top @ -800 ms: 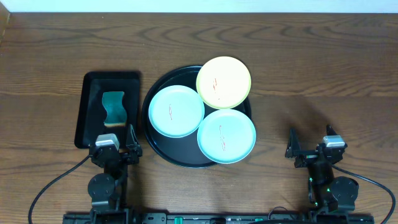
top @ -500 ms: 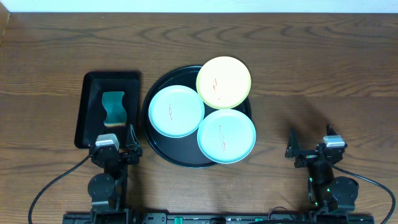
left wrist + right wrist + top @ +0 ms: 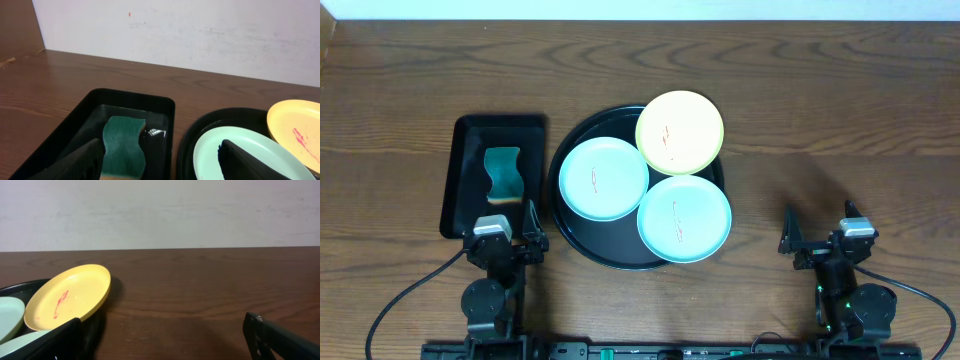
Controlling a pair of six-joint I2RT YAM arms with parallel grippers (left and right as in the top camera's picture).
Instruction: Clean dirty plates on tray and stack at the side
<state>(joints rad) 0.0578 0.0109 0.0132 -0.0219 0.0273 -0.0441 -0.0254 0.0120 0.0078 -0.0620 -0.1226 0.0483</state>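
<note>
Unchanged against the earlier overhead pictures: both arms parked at the near table edge, all plates in place. Left gripper (image 3: 508, 238) partly open and empty; right gripper (image 3: 820, 235) fully open, holding nothing.

Three plates on the tray (image 3: 600, 246): one mint plate (image 3: 603, 179) at the left, a second mint plate (image 3: 684, 217) at the near right, and the yellow plate (image 3: 679, 132) at the far side, tilted, overhanging the rim and apparently resting partly on both mint ones. Thin red smear at the centre of each.

Sponge (image 3: 503, 172) lying in the small tray (image 3: 465, 140), just beyond the left gripper and almost in line with it. First mint plate ahead and to the right of that gripper, near. Right gripper well apart from the tray, with the yellow plate ahead and to its left.

Probably the first step: fetching the sponge. Best done by coming down straight over it, closing across its narrow waist, then lifting clear of the small tray's wall before crossing to the plates. Worth steadying each plate with the right gripper during wiping, against sliding on the glossy tray.
</note>
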